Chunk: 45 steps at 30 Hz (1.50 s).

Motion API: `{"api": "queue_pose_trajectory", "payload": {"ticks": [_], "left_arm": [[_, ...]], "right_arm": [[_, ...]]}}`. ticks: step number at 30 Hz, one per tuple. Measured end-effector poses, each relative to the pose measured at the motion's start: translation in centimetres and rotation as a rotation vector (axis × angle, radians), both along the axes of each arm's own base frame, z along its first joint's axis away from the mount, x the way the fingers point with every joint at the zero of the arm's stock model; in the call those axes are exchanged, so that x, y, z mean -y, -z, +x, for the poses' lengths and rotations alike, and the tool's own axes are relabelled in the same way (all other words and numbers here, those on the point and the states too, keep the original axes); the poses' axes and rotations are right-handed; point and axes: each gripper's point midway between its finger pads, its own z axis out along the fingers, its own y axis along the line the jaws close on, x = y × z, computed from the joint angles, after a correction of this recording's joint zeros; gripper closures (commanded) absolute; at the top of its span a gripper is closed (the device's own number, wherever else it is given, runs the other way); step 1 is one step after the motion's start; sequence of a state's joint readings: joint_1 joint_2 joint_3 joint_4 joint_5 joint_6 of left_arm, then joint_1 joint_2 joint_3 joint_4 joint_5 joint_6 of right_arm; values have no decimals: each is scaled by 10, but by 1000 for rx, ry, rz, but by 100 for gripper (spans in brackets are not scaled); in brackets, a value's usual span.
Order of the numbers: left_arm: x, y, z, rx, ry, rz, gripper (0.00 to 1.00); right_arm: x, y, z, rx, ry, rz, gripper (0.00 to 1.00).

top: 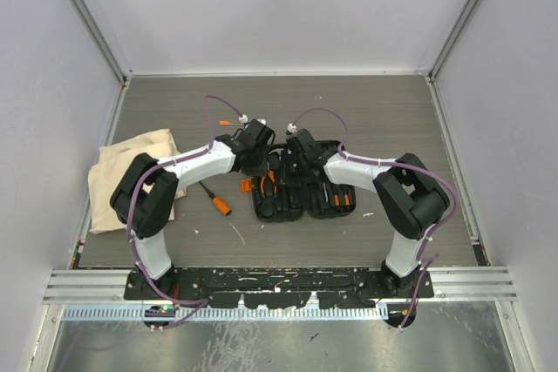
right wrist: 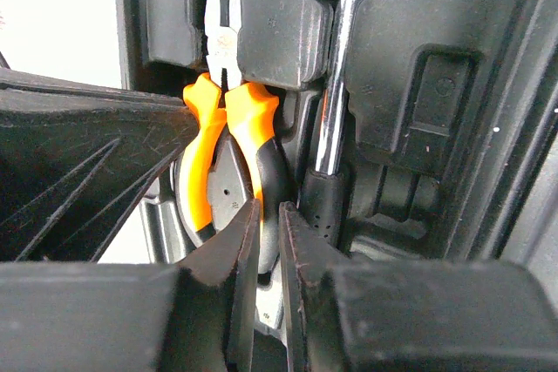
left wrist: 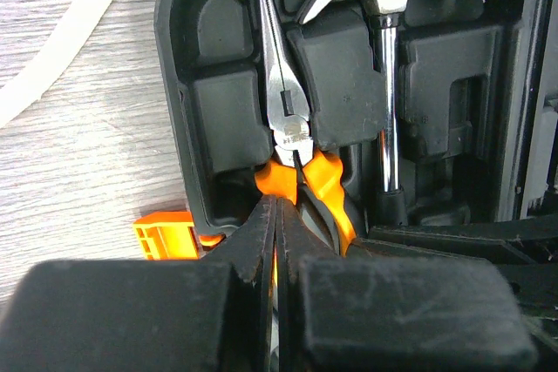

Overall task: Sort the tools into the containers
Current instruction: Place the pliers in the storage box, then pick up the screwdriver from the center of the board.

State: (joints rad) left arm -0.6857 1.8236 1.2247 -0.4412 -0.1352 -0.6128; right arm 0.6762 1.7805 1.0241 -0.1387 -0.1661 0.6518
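Both tools meet over the pliers (left wrist: pixel 290 132), which lie in their moulded slot at the left end of the tool case (left wrist: pixel 222 119), beside the hammer (left wrist: pixel 389 111). My right tool (right wrist: pixel 270 219) is clamped on one black-and-orange handle. My left tool (left wrist: pixel 277 215) has its fingers pressed together at the handles' orange shoulders; I cannot tell whether it pinches anything. One screwdriver (top: pixel 216 200) lies on the table (top: pixel 366 102), between the tool case and the cloth bag (top: pixel 131 167).
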Motion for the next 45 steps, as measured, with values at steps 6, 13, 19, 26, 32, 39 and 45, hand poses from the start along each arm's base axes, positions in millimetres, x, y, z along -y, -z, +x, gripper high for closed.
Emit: {"api": "queue_pose_trajectory", "payload": {"ticks": [6,13,19,26,32,39,45], "left_arm": [[0,0,0,-1,1,1,100],[0,-5,-1,-1,40,15,93],[4,-37,4,18,91,20,87],[0,-141,17,230,75,-87,76],[-56,-169,-2,324,-62,-67,63],[-128,-121,-46,239,-235,42,57],[-167,-80,-61,134,-380,89,56]], "right_arm": [[0,-1,0,3,4,7,80],[2,-5,-2,5,2,1,79],[5,-28,-2,43,-10,2,73],[8,-91,10,195,18,65,59],[30,-120,4,301,71,86,53],[62,-102,-13,312,141,38,51],[76,-94,-22,318,178,30,51]]}}
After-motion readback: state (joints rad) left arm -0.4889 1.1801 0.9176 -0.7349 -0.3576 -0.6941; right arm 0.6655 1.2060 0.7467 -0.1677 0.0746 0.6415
